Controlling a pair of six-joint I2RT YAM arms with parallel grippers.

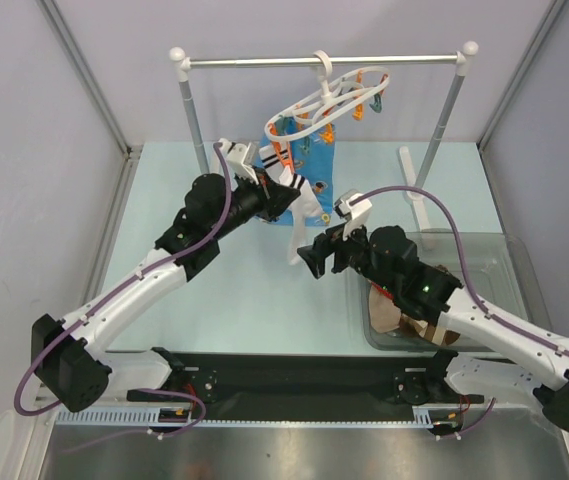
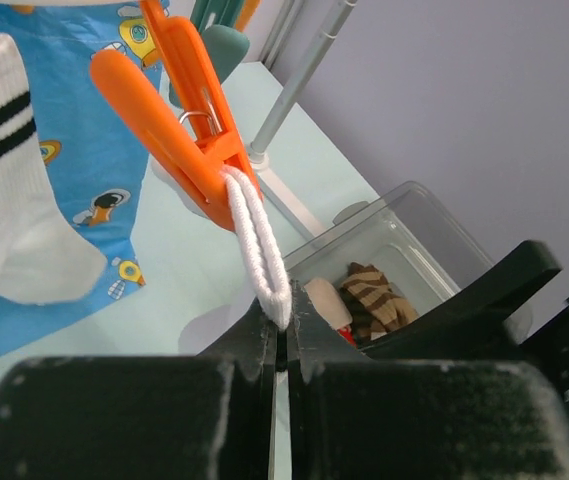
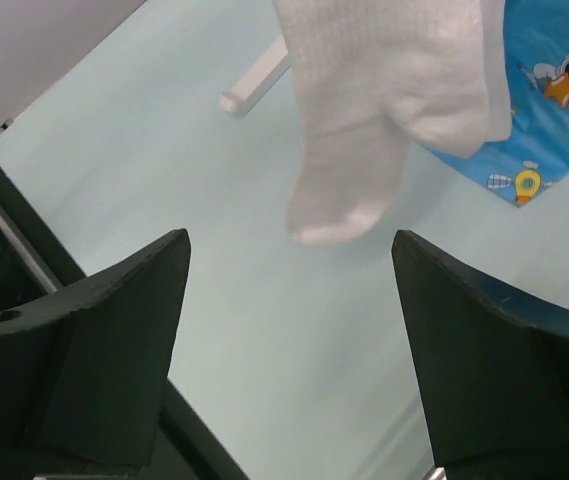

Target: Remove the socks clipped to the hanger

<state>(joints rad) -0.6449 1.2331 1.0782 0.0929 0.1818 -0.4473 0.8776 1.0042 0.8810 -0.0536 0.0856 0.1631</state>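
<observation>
The white ring hanger (image 1: 316, 104) hangs by its hook from the rail, tilted, with orange clips (image 2: 179, 120). An orange clip holds a white sock (image 2: 260, 250) seen edge-on, and my left gripper (image 2: 282, 325) is shut on its cuff, just below the clip. In the top view this gripper (image 1: 282, 190) is right below the hanger. A second white sock with black stripes (image 2: 4, 200) hangs to its left. My right gripper (image 3: 289, 237) is open and empty, a white sock toe (image 3: 359, 160) dangling just ahead of it. In the top view it (image 1: 314, 258) sits by the sock's lower end (image 1: 296, 250).
A blue cartoon-print cloth (image 1: 309, 165) hangs behind the socks. The silver rail (image 1: 314, 61) stands on two white-capped posts at the back. A clear bin (image 1: 489, 262) at the right holds a brown-striped sock (image 2: 376, 300) and a beige one (image 2: 324, 302).
</observation>
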